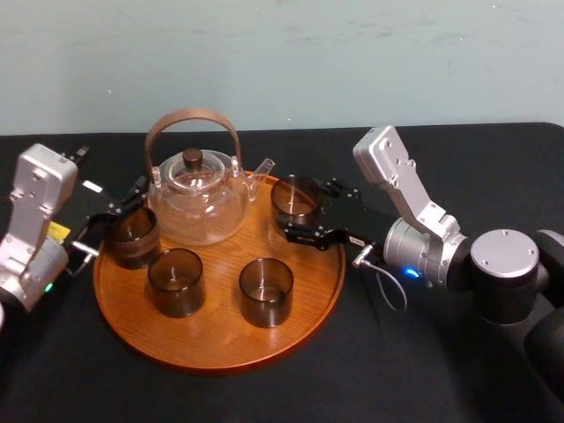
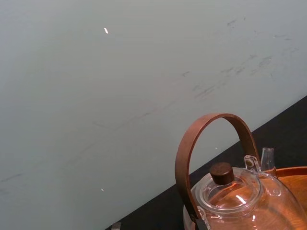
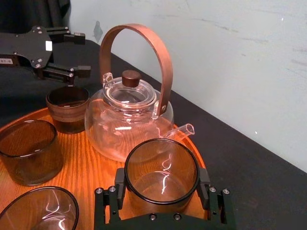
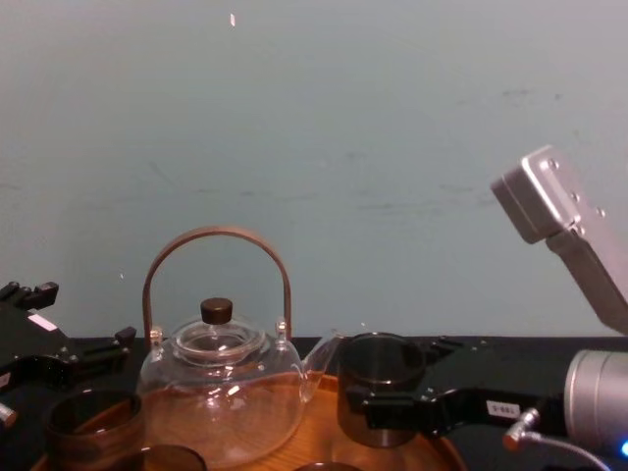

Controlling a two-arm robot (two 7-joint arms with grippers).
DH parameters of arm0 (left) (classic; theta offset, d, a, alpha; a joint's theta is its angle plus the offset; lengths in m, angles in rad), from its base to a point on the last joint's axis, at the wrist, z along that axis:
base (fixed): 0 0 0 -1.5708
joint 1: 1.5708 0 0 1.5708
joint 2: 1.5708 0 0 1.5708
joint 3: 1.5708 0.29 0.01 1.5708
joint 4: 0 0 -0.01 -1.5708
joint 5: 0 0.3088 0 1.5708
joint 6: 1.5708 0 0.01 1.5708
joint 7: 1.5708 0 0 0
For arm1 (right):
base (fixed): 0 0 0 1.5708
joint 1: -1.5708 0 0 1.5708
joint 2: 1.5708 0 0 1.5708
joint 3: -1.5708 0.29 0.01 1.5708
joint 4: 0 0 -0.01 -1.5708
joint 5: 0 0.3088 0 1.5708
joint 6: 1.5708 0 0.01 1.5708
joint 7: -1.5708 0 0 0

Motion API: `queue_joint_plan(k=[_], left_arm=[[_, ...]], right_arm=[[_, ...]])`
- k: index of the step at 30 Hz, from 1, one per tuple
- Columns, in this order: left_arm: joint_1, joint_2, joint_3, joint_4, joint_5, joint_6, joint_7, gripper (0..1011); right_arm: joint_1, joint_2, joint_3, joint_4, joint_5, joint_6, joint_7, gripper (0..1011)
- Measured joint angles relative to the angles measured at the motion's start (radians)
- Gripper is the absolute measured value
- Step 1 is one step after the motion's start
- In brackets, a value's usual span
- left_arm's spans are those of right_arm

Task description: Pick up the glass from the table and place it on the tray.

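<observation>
The round orange-brown tray carries a clear glass teapot with a brown hoop handle. My right gripper is shut on a dark smoky glass at the tray's back right, just beside the teapot's spout. In the right wrist view both pads press against the sides of that glass. I cannot tell whether its base touches the wood. My left gripper stands open just off the tray's left rim, with nothing between its fingers.
Three more dark glasses stand on the tray: left, front left and front middle. Black cloth covers the table, and a pale wall rises behind it.
</observation>
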Motion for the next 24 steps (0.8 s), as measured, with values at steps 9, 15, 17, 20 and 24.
queue_joint_plan(k=[9,15,17,20,24], left_arm=[[0.0,0.0,0.0,0.0,0.0,0.0,0.0,1001],[0.0,0.0,0.0,0.0,0.0,0.0,0.0,1001],[0.0,0.0,0.0,0.0,0.0,0.0,0.0,1001],[0.0,0.0,0.0,0.0,0.0,0.0,0.0,1001],[0.0,0.0,0.0,0.0,0.0,0.0,0.0,1001]], right_arm=[[-0.002,-0.001,-0.001,0.013,-0.011,0.001,-0.004,889],[-0.01,0.001,0.003,0.021,-0.015,-0.001,-0.007,889],[-0.012,0.001,0.004,0.023,-0.016,-0.001,-0.008,890],[-0.014,0.001,0.005,0.027,-0.017,-0.002,-0.008,889],[-0.015,0.0,0.006,0.03,-0.018,-0.003,-0.007,889]])
